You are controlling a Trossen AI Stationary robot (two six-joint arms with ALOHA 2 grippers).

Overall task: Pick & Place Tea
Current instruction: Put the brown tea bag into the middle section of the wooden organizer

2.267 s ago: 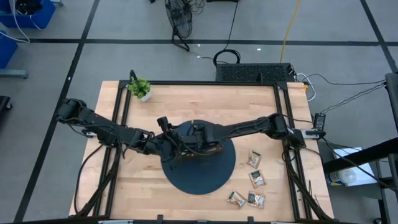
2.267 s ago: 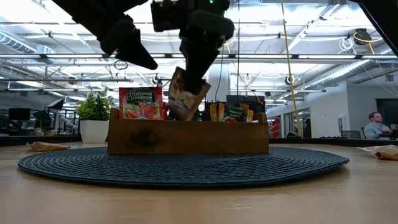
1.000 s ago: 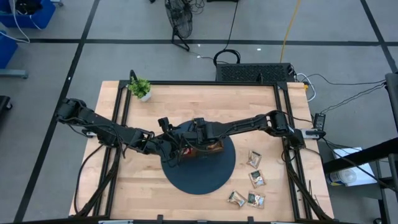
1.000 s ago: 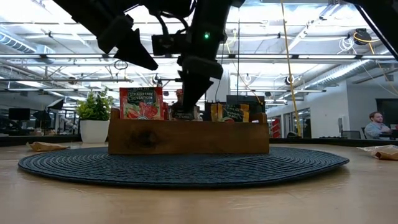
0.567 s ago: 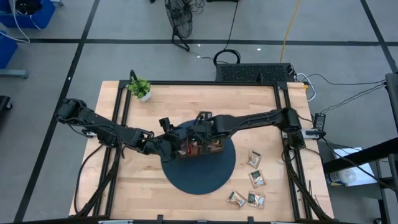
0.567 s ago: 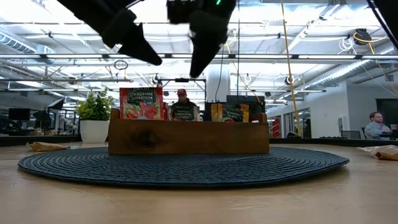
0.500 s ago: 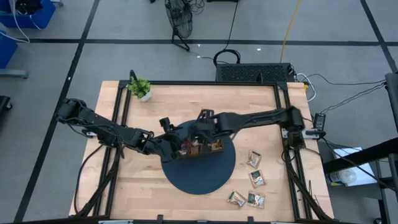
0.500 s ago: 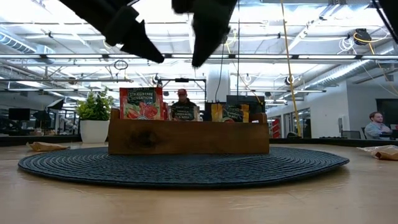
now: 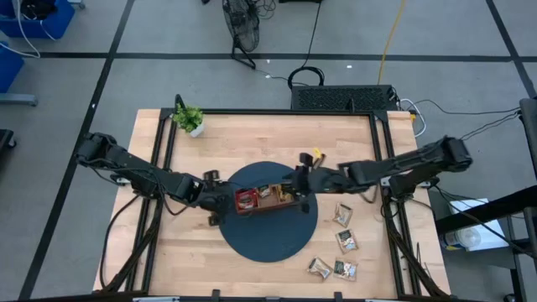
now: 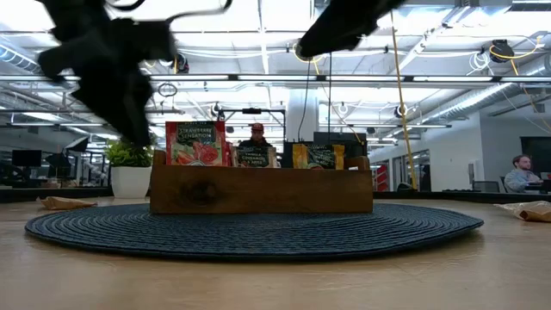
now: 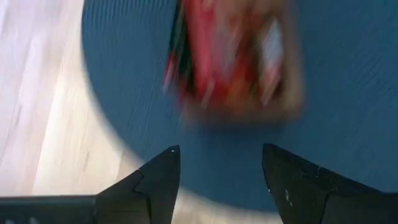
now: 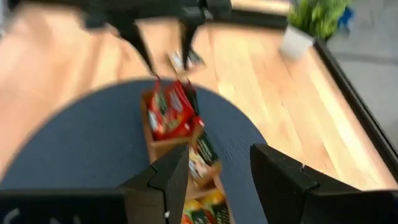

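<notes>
Both claws were empty and spread open. The right gripper [image 9: 299, 186] hung just off the orange end of the wooden tray [image 9: 267, 207], the left gripper [image 9: 213, 190] just off its red end. Tea sachets [image 10: 195, 143] stood upright in all three compartments between them, reds nearest the left claw. Four loose sachets [image 9: 341, 213] lay on the table beyond the right gripper, off the round mat [image 9: 268, 243].

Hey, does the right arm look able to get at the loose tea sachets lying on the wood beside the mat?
Probably yes: the right gripper is open and empty, and the loose sachets lie uncovered on its side.
</notes>
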